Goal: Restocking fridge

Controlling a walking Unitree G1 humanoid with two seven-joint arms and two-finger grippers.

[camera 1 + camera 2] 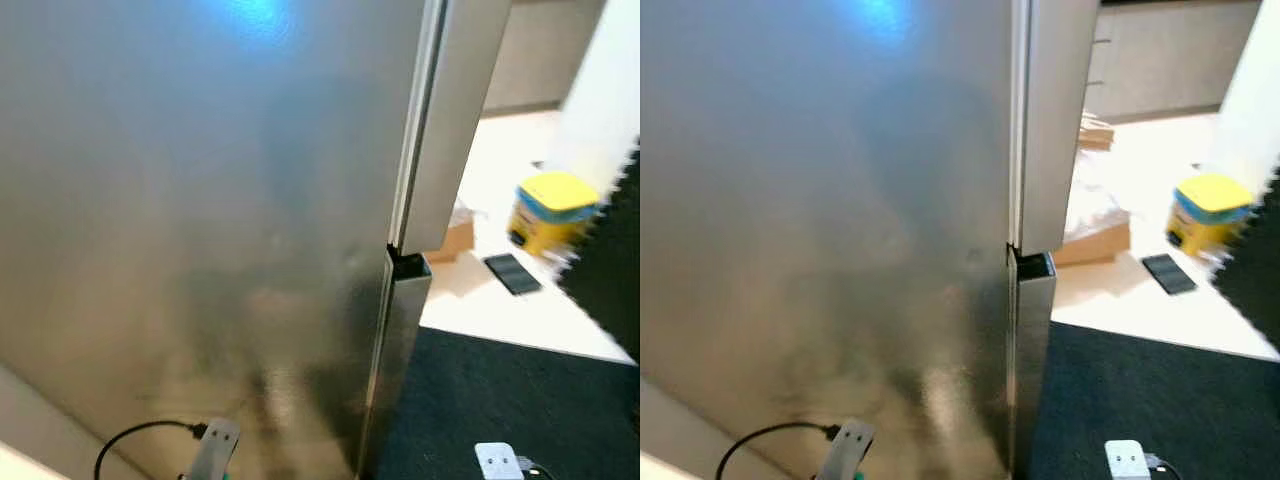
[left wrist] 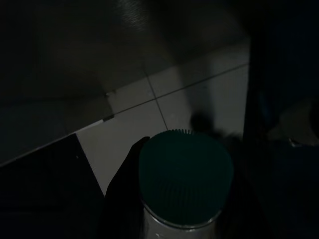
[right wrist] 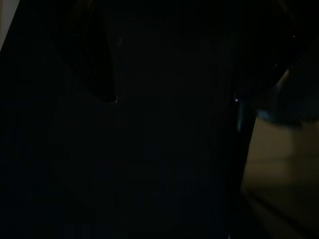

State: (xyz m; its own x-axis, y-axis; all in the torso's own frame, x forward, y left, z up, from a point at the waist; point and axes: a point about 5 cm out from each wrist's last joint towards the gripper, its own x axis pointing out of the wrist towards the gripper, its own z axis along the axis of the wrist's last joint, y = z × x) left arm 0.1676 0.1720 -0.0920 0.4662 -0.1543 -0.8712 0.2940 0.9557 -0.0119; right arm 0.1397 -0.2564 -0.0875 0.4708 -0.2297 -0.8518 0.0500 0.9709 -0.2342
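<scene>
Nearest to me, my left tool (image 2: pixel 164 209) is clamped around a jar with a ribbed dark-green lid (image 2: pixel 185 179), held low over the pale floor tiles (image 2: pixel 199 94), apparently carried ready for loading. My right tool (image 3: pixel 172 99) hangs in shadow; I cannot tell its state. Ahead of both tools stands the closed stainless fridge door (image 1: pixel 200 220). Beyond, a yellow-lidded tub (image 1: pixel 550 212) sits on the floor.

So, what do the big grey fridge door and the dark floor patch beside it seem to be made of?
The big grey fridge door looks like brushed stainless steel: a soft satin sheen that blurs a blue light reflection near its top. The dark floor patch beside it looks like a matt black mat or carpet, perhaps fabric or rubber, since it gives no shine next to the glossy pale floor; the blur leaves this open.
</scene>
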